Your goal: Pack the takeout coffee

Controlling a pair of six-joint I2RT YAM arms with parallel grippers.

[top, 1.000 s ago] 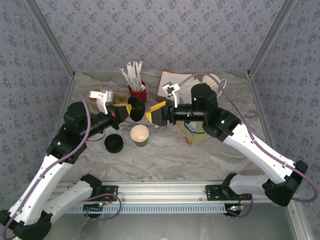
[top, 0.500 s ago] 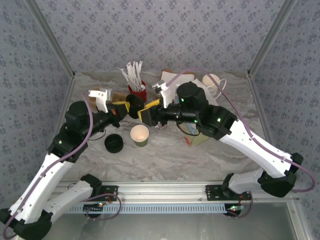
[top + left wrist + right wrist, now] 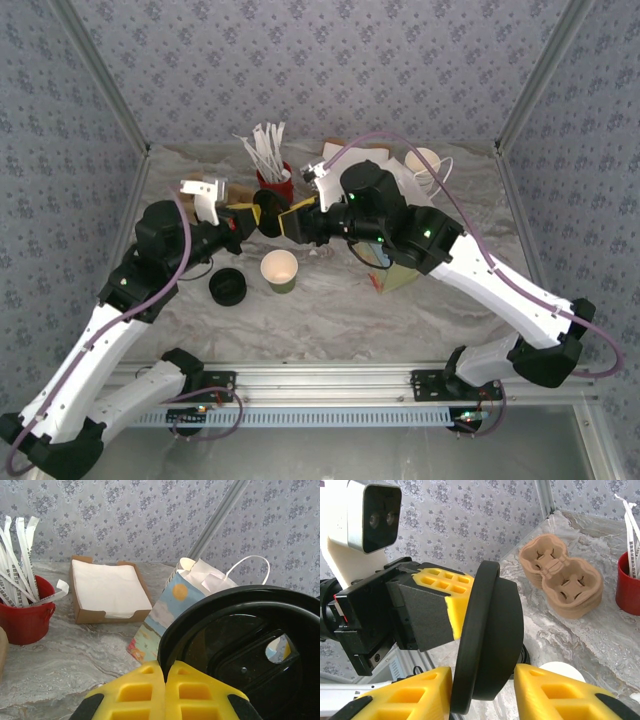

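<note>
A black lid point(image 3: 268, 212) hangs in the air between the two arms, above the table. My left gripper point(image 3: 256, 216) is shut on its rim, the yellow pads point(image 3: 145, 690) pinched together on the edge of the lid point(image 3: 240, 645). My right gripper point(image 3: 286, 222) meets it from the other side. In the right wrist view its gripper point(image 3: 484, 672) closes across the lid point(image 3: 495, 640), one finger against the rim and the other touching the domed top. The takeout coffee cup point(image 3: 279, 270), olive-green with no lid on it, stands on the table just below.
A second black lid point(image 3: 227, 286) lies left of the cup. The paper bag point(image 3: 400, 272) stands under the right arm. Further back are a red cup of straws point(image 3: 275, 180), a napkin box point(image 3: 107, 587), a cup carrier point(image 3: 562, 582) and stacked cups point(image 3: 425, 160).
My right gripper moved left to the lid held by the left gripper, and its jaws narrowed onto it. The left arm stayed nearly still.
</note>
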